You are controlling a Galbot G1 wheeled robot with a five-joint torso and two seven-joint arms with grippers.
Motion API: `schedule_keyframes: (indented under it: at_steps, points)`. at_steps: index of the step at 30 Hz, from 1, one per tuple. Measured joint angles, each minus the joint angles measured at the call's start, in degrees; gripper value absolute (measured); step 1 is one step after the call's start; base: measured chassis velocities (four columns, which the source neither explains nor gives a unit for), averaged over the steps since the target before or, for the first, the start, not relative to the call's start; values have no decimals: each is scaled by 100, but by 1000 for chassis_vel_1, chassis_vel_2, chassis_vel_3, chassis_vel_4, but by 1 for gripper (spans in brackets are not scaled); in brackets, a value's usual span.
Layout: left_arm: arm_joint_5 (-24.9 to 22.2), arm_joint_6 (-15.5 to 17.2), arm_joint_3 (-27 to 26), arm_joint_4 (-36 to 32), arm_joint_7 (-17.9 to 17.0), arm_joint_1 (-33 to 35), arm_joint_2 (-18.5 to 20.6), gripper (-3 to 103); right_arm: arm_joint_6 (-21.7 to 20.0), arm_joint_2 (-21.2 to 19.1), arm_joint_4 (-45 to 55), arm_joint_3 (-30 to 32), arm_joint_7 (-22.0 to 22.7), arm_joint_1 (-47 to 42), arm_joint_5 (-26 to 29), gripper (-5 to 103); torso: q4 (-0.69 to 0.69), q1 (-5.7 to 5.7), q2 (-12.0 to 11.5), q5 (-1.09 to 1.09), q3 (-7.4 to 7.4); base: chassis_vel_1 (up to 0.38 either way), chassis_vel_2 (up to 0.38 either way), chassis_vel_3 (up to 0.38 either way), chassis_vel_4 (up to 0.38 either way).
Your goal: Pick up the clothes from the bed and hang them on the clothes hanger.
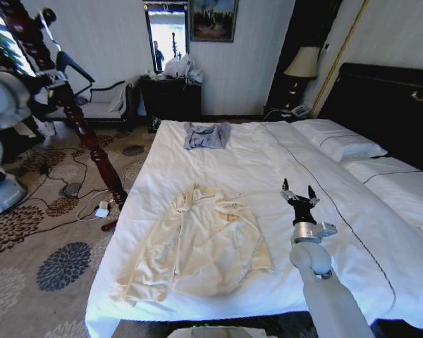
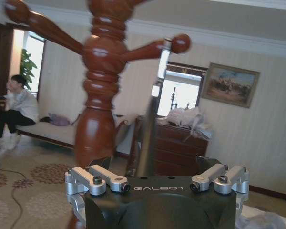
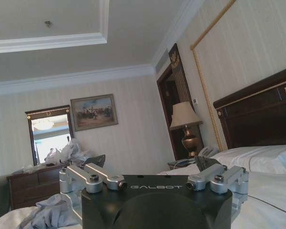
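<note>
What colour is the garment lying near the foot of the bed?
Cream, off-white garment on the white bed; clearest in the head view.

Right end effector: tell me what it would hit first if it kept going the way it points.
Nothing close: the right end effector, open, points along the bed above the duvet. Farther on lie the small grey-blue garment and the dresser, though depth is unclear.
</note>
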Motion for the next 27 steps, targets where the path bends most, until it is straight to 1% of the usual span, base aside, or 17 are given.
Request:
schedule_keyframes:
  at_steps: [3,4,5,7,10,11,14,15,19,20,21,22,23,24,25,27]
  points:
    - [58,69,192,134,-18,-185,-156,100,-8,2,-14,27,24,-5,-1,100,0,0,0,0,0,0,0,0,0]
    - [59,129,222,144,-92,-217,-186,100,-8,6,-23,40,31,-9,-2,100,0,1,0,0,0,0,0,0,0]
    - [59,129,222,144,-92,-217,-186,100,-8,6,-23,40,31,-9,-2,100,0,1,0,0,0,0,0,0,0]
    - [-19,329,266,65,-423,-241,-197,100,-9,12,-36,77,49,-26,-4,100,1,0,0,-1,0,0,0,0,0]
    - [-109,381,338,-31,-721,-241,-124,100,-3,-4,-65,115,65,-61,-11,100,4,-1,0,0,-1,0,0,0,0]
    - [-109,381,338,-31,-721,-241,-124,100,-3,-4,-65,115,65,-61,-11,100,4,-1,0,0,-1,0,0,0,0]
    - [-119,386,386,14,-878,-271,-118,100,1,-19,-93,124,89,-64,-40,100,2,-1,0,-2,-1,0,0,0,0]
    - [-126,387,389,19,-907,-276,-119,103,1,-18,-95,119,98,-61,-46,100,1,0,0,-2,-1,0,0,0,0]
    - [-155,386,415,9,-930,-278,-89,95,1,0,-94,69,121,-55,-64,100,1,-1,0,-1,-1,0,0,0,0]
    - [-162,386,421,12,-929,-282,-84,90,1,4,-93,62,123,-55,-69,100,2,-1,0,-2,-1,0,0,0,0]
    - [-162,386,421,12,-929,-282,-84,90,1,4,-93,62,123,-55,-69,100,2,-1,0,-2,-1,0,0,0,0]
    - [-173,385,427,20,-925,-292,-76,85,1,6,-91,58,126,-58,-74,100,2,0,0,-2,-1,0,0,0,0]
    - [-180,384,430,22,-920,-297,-69,85,1,6,-90,57,128,-63,-79,100,2,0,0,-2,-1,0,0,0,0]
    - [-191,382,431,22,-916,-298,-59,79,1,4,-90,57,129,-69,-83,100,1,-1,0,-1,-1,0,0,0,0]
    - [-191,382,431,22,-916,-298,-59,79,1,4,-90,57,129,-69,-83,100,1,-1,0,-1,-1,0,0,0,0]
    - [-230,378,430,-12,-913,-293,-21,68,1,-7,-92,57,134,-86,-89,100,0,0,0,-1,-1,0,0,0,0]
